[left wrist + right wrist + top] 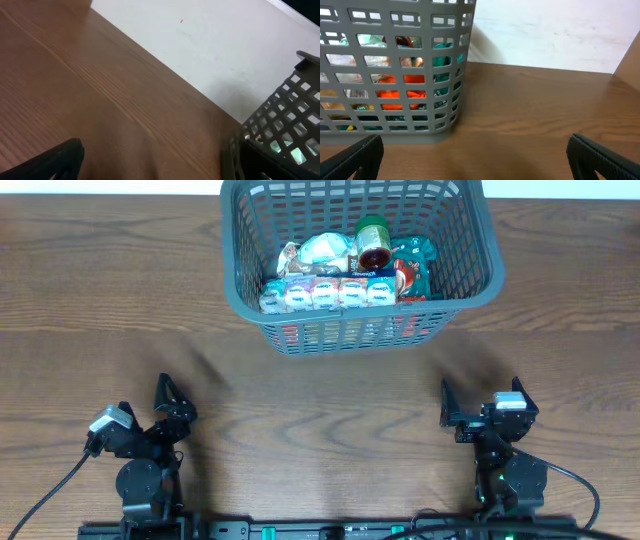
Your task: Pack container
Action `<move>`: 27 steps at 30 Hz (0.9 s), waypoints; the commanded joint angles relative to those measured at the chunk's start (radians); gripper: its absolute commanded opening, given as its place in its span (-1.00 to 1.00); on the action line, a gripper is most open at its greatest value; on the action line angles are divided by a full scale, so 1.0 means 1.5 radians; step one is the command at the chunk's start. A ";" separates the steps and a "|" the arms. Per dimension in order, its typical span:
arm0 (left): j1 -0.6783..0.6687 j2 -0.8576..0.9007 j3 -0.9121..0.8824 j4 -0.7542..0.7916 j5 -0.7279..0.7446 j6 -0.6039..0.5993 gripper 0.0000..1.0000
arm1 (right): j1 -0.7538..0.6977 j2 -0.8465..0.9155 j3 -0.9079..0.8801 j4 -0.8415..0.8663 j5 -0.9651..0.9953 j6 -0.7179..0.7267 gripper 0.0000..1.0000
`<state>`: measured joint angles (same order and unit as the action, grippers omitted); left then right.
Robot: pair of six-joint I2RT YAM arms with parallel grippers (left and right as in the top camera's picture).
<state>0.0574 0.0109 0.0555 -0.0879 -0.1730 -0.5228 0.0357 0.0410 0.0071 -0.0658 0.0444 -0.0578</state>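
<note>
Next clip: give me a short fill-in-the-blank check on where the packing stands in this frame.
1. The groceries lie ___ the basket.
2. The right gripper is ___ and holds nothing.
3. The basket stands on a ___ table.

Missing words: inside; open; wooden.
</note>
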 commanded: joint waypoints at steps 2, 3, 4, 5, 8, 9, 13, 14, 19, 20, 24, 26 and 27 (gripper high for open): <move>0.002 -0.006 -0.020 0.002 0.006 0.011 0.97 | -0.004 -0.002 -0.001 -0.003 0.002 0.011 0.99; 0.002 -0.006 -0.024 0.005 0.006 0.011 0.97 | -0.004 -0.002 -0.001 -0.003 0.003 0.010 0.98; 0.002 -0.006 -0.028 0.009 0.006 0.014 0.97 | -0.004 -0.002 -0.001 -0.003 0.003 0.010 0.99; 0.002 -0.006 -0.033 0.020 0.007 0.032 0.97 | -0.004 -0.002 -0.001 -0.003 0.002 0.010 0.99; 0.002 -0.006 -0.034 0.023 0.035 0.112 0.97 | -0.004 -0.002 -0.001 -0.003 0.003 0.010 0.98; 0.002 -0.006 -0.034 0.023 0.048 0.151 0.97 | -0.004 -0.002 -0.001 -0.003 0.003 0.010 0.98; 0.002 -0.006 -0.034 0.016 0.104 0.302 0.97 | -0.004 -0.002 -0.001 -0.003 0.003 0.011 0.99; 0.002 -0.006 -0.034 0.012 0.115 0.343 0.97 | -0.004 -0.002 -0.001 -0.003 0.003 0.010 0.98; 0.002 -0.006 -0.034 0.012 0.119 0.482 0.97 | -0.004 -0.002 -0.001 -0.003 0.003 0.010 0.98; 0.002 -0.006 -0.034 0.012 0.119 0.503 0.97 | -0.004 -0.002 -0.001 -0.003 0.003 0.010 0.98; 0.002 -0.006 -0.034 0.012 0.119 0.553 0.97 | -0.004 -0.002 -0.001 -0.003 0.003 0.010 0.98; 0.002 -0.006 -0.034 0.012 0.119 0.553 0.97 | -0.004 -0.002 -0.001 -0.003 0.003 0.010 0.98; 0.002 -0.006 -0.034 0.013 0.120 0.553 0.97 | -0.004 -0.002 -0.001 -0.003 0.003 0.010 0.98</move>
<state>0.0574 0.0109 0.0341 -0.0483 -0.0017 0.2310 0.0357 0.0410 0.0071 -0.0658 0.0441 -0.0578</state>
